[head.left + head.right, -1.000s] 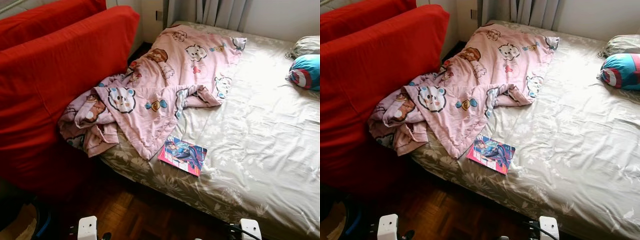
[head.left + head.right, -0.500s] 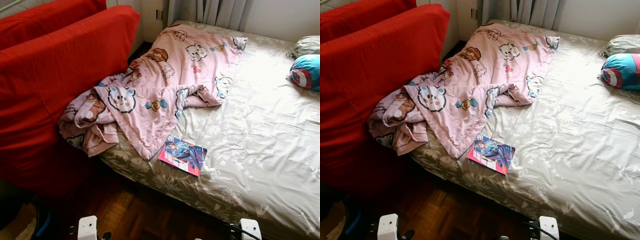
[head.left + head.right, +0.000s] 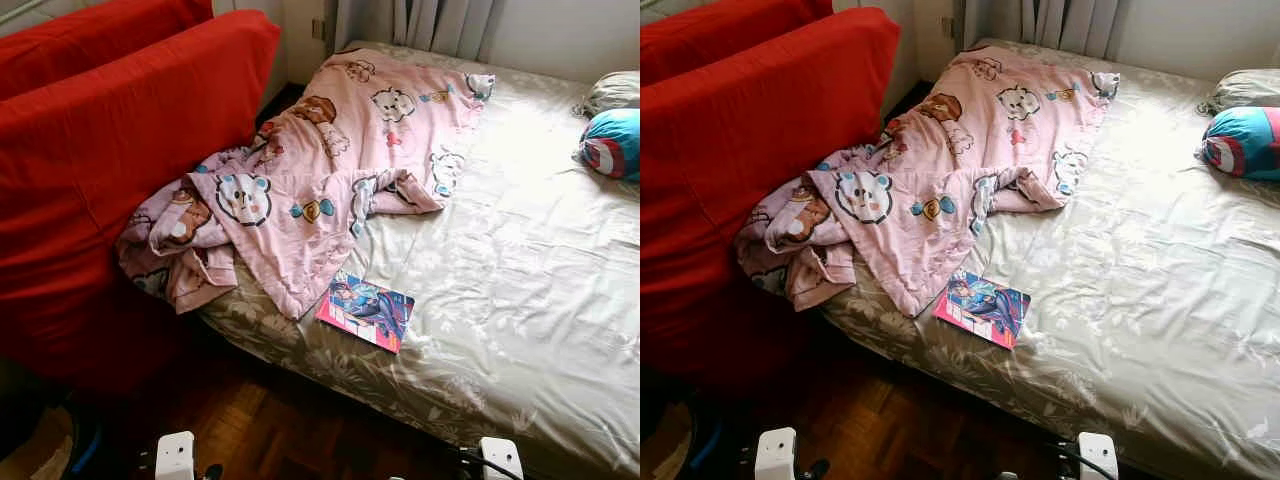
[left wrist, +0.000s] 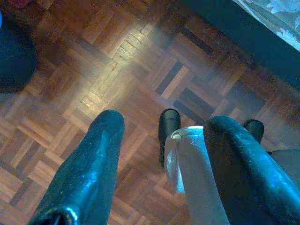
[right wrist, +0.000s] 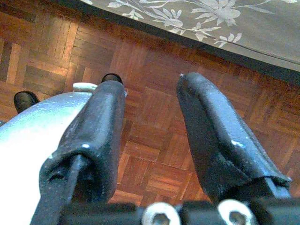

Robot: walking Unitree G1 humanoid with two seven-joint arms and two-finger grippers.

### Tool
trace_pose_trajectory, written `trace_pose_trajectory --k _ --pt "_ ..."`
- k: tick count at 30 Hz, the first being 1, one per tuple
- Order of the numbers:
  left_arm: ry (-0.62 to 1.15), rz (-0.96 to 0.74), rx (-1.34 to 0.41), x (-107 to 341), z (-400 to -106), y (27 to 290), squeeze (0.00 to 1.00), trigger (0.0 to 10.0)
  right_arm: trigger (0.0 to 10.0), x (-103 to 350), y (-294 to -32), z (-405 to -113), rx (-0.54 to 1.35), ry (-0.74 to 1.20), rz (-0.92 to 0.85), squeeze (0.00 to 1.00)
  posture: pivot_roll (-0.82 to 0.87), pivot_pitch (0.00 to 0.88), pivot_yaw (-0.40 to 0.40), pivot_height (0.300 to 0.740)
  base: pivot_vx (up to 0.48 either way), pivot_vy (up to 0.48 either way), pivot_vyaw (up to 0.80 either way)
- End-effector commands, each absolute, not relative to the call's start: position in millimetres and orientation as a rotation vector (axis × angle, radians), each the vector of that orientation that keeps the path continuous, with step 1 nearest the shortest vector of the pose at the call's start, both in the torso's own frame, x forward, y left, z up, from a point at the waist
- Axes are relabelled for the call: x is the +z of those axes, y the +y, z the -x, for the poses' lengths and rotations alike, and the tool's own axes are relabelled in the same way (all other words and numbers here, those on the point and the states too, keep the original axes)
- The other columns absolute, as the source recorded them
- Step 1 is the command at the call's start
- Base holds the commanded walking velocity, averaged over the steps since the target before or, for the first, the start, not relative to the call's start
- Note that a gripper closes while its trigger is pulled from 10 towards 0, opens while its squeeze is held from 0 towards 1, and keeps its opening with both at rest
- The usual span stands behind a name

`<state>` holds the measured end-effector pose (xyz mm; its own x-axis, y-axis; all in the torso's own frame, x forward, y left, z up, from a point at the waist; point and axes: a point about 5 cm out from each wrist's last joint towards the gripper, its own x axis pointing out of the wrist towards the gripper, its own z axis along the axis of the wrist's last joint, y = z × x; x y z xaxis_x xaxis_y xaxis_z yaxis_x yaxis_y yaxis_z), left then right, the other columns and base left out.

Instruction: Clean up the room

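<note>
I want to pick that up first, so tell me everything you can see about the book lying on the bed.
The book is thin and flat, with a glossy cover in blue, pink and red showing a cartoon-style figure. It lies closed, face up and skewed, near the bed's front edge on the floral sheet. One corner touches or slips under the pink blanket's hanging tip. Nothing lies on it.

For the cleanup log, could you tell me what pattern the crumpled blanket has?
The crumpled pink blanket carries cartoon bears, clearest in the left eye view.
</note>
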<state>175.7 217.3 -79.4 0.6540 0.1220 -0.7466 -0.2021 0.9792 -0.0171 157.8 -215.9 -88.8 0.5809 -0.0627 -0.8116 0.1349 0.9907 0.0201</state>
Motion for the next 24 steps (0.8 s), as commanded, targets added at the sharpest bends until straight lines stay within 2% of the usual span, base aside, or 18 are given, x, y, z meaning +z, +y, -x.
trace_pose_trajectory --k 1,24 --pt "0.915 0.064 0.132 -75.0 -189.3 221.5 0.00 10.0 10.0 -52.8 -204.3 -234.7 -0.174 0.804 -0.210 0.00 0.06 0.000 -0.042 0.740 0.000 0.000 0.00" --pt "0.910 0.084 0.153 -75.8 -187.3 221.7 0.00 10.0 10.0 -53.8 -202.8 -233.4 -0.150 0.803 -0.215 0.00 0.06 0.000 -0.039 0.740 0.000 0.000 0.00"
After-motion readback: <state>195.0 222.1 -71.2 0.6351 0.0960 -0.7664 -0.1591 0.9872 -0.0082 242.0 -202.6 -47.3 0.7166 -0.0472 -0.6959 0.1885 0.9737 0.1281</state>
